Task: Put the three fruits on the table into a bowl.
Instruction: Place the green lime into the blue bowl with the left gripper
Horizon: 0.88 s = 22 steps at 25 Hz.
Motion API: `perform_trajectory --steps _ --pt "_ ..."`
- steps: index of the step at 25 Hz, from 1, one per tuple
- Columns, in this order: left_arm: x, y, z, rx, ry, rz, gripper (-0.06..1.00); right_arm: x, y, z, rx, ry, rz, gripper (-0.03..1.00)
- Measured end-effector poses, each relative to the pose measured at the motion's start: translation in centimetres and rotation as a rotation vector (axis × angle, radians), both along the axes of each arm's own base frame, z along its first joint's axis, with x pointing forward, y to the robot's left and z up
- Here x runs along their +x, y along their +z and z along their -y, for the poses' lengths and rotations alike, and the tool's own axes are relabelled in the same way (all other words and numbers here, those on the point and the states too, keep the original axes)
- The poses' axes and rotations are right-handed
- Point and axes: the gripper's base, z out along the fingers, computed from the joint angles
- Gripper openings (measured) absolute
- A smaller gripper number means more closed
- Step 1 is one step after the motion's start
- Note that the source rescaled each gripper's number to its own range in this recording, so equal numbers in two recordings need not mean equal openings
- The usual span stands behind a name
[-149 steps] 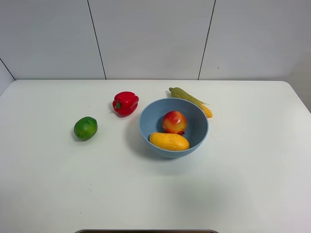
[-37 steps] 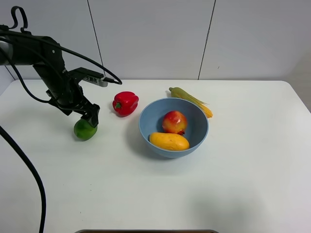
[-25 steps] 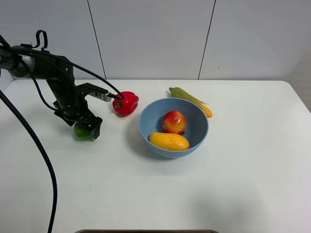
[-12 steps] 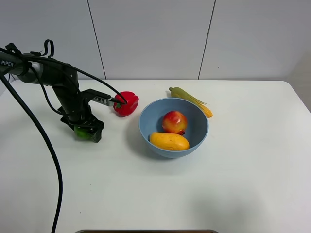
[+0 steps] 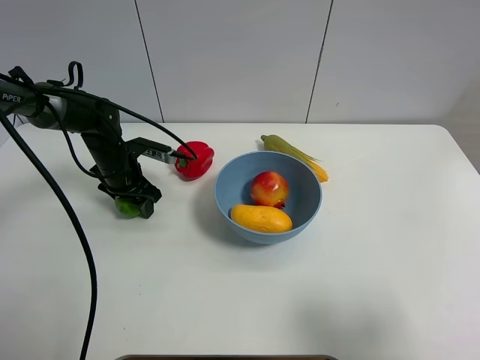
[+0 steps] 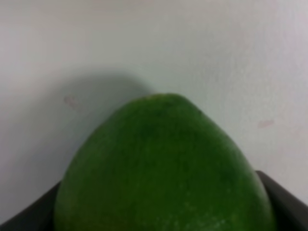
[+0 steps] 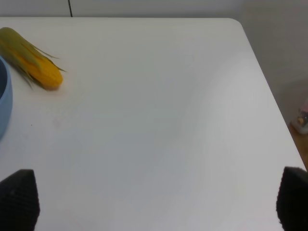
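Observation:
The green lime (image 5: 126,208) lies on the white table (image 5: 360,285), left of the light-blue bowl (image 5: 219,187). My left gripper (image 5: 129,204) is down over the lime with a finger on each side, closed against it. In the left wrist view the lime (image 6: 163,168) fills the space between the two dark fingers (image 6: 29,214). The red apple (image 5: 268,187) and the yellow-orange mango (image 5: 260,218) lie inside the bowl. My right gripper (image 7: 156,199) is open and empty over bare table, and is out of the high view.
A red bell pepper (image 5: 194,159) sits just behind and to the right of my left gripper. A corn cob (image 5: 296,154) lies behind the bowl; it also shows in the right wrist view (image 7: 31,65), next to the bowl's edge (image 7: 2,106).
My left arm came in from the left, lowered onto the lime and its fingers drew in around it. The lime stays on the table. Bowl, apple and mango have not moved.

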Motion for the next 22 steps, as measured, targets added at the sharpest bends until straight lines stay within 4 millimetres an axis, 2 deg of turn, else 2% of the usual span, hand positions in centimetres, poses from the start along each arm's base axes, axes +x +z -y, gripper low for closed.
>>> perform_trajectory --steps 16,19,22 --pt "-0.1 0.0 0.0 0.002 0.0 -0.012 0.0 0.0 0.0 0.0 0.0 0.0 0.0 1.0" --pt "-0.3 0.5 -0.1 0.003 -0.002 -0.023 0.0 0.0 0.0 0.0 0.0 0.0 0.0 1.0" --pt "-0.5 2.2 -0.1 -0.002 0.0 -0.008 0.0 0.0 0.0 0.0 0.0 0.0 0.0 1.0"
